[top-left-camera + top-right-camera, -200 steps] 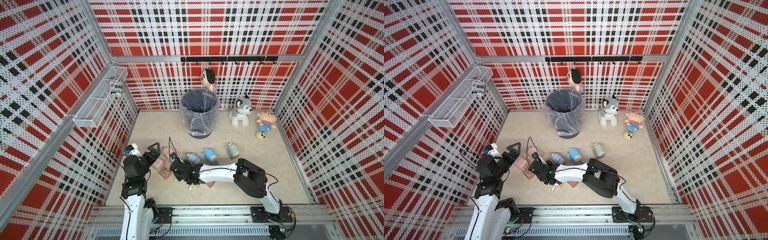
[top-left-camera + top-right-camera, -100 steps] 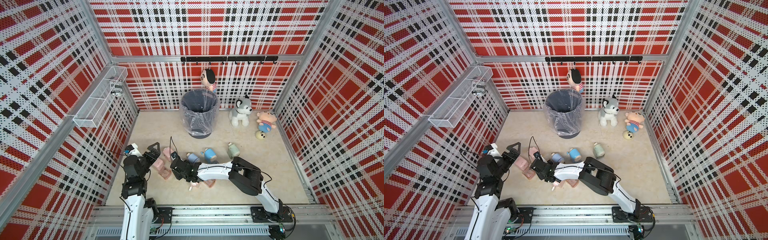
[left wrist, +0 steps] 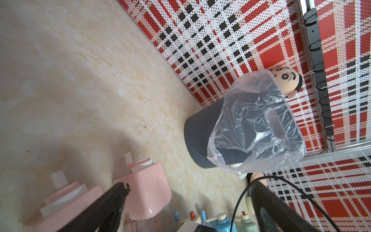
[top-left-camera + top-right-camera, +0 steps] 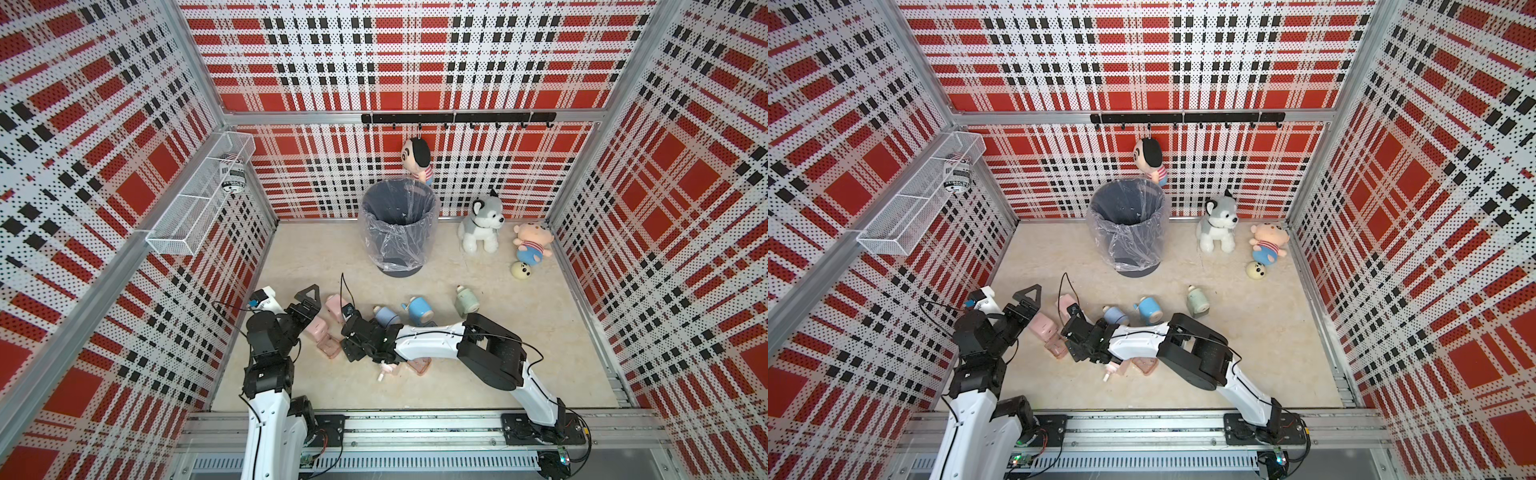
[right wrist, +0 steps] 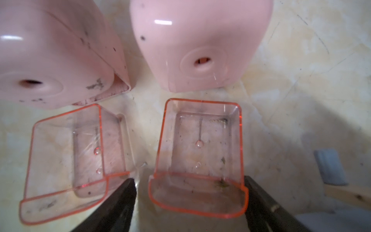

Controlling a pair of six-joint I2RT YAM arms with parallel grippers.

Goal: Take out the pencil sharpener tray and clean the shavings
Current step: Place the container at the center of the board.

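Observation:
Two clear, orange-rimmed pencil sharpener trays lie on the floor in front of two pink sharpeners. The tray [image 5: 197, 152] with a few shavings [image 5: 220, 183] in it sits between the spread fingers of my right gripper [image 5: 188, 180], which is open; there is a gap on one side. The second tray [image 5: 66, 160] lies just outside one finger. In both top views the right gripper [image 4: 345, 349] [image 4: 1073, 347] is low by a tray [image 4: 329, 346] [image 4: 1057, 348]. My left gripper [image 4: 309, 301] [image 3: 189, 185] hangs open and holds nothing above a pink sharpener [image 3: 148, 188] [image 4: 316, 328].
A lined dark bin [image 4: 397, 224] stands at the back middle. Blue and green sharpeners [image 4: 417, 309] lie behind my right arm. A third tray [image 4: 419, 365] and a tipped pink sharpener [image 4: 386, 368] lie under it. Plush toys [image 4: 482, 224] sit at the back right.
My right gripper has gone from half open to wider open, letting go of the tray, which now rests on the floor. The right arm shifted slightly left. The left arm has not moved.

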